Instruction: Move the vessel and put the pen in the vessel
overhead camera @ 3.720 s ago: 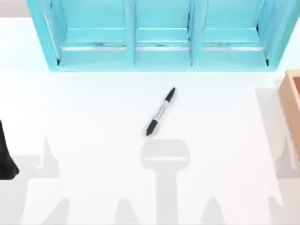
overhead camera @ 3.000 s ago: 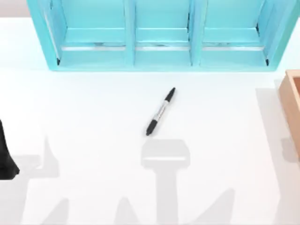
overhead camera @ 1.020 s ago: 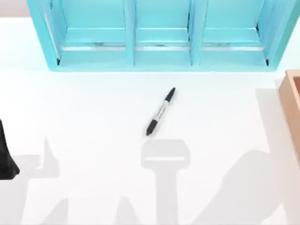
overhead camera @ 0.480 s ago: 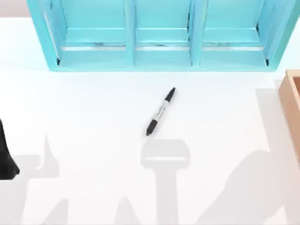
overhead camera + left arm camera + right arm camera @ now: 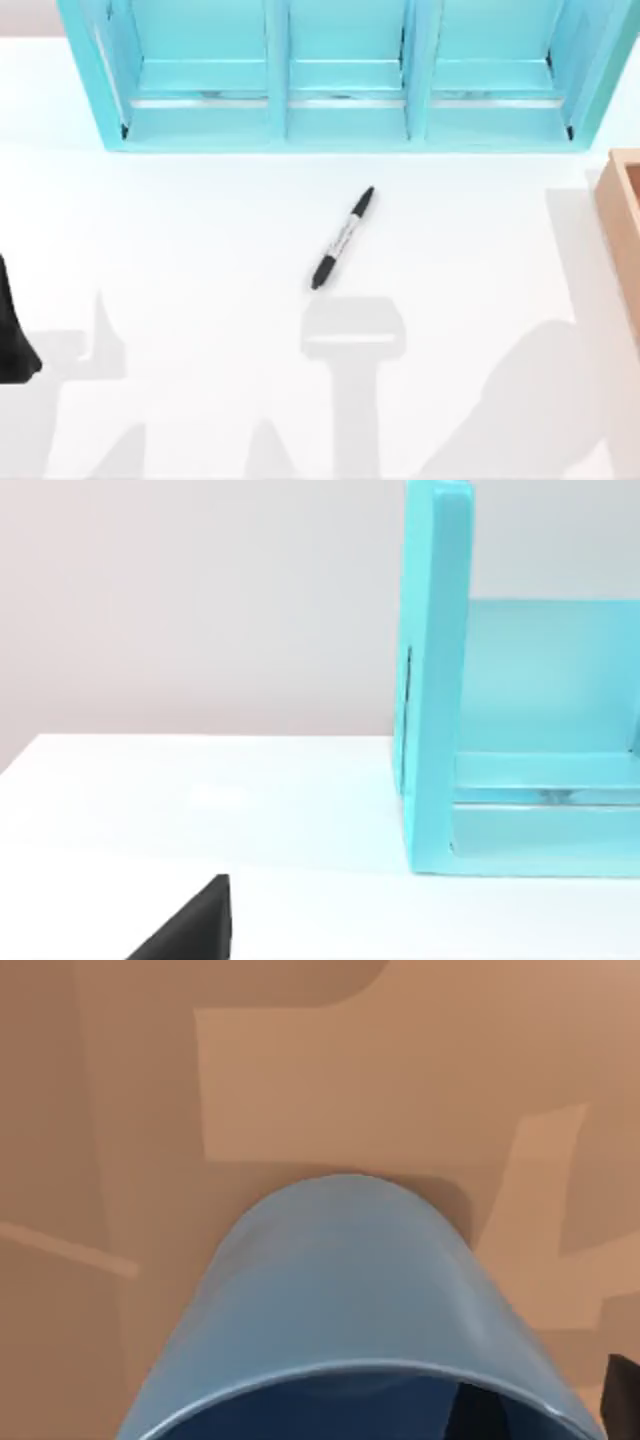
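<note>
Near the middle of the white table (image 5: 180,230) lies the pen (image 5: 342,238), flat and slantwise, its slim end toward the far edge and its thicker end toward the near edge. Bare tabletop surrounds it on every side. The turquoise shelf unit (image 5: 345,75) stands along the far edge, well apart from the pen, and the tan wooden box (image 5: 622,225) sits at the table's right edge.

The top view gives the pen and the box's corner; the right wrist view gives what lies inside that box: the blue vessel (image 5: 345,1300), seen close, with tan wood behind it and around it. A dark piece of the right gripper (image 5: 622,1385) shows just beside the vessel's rim, but whether it grips the vessel or how far its fingers are spread, I cannot tell. The left wrist view looks across the table's far left part at the end wall of the shelf unit (image 5: 435,680), with a dark wedge of the left gripper (image 5: 190,925) low in the picture; its opening I cannot tell either. At the table's left edge the left arm (image 5: 14,330) sits parked.

Against the picture from half a second ago, the pen, the box and the left arm lie the same; the broad shadow near the near right corner has shifted slightly.
</note>
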Action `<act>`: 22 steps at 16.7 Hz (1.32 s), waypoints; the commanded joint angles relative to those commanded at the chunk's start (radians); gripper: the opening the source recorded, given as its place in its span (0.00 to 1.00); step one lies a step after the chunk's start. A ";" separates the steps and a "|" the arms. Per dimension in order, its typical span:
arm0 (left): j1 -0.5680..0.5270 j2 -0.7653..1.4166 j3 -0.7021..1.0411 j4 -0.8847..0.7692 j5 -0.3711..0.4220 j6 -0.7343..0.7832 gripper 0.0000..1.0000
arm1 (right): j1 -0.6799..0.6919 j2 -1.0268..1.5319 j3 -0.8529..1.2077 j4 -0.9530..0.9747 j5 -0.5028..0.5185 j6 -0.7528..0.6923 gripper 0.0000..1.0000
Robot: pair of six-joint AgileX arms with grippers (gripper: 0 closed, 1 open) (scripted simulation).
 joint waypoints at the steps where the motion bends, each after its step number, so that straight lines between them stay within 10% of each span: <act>1: 0.000 0.000 0.000 0.000 0.000 0.000 1.00 | 0.000 0.000 0.000 0.000 0.000 0.000 0.02; 12: 0.000 0.000 0.000 0.000 0.000 0.000 1.00 | 0.015 -0.007 0.015 -0.015 0.000 0.015 0.00; 22: 0.000 0.000 0.000 0.000 0.000 0.000 1.00 | 0.401 -0.139 0.359 -0.514 0.002 0.399 0.00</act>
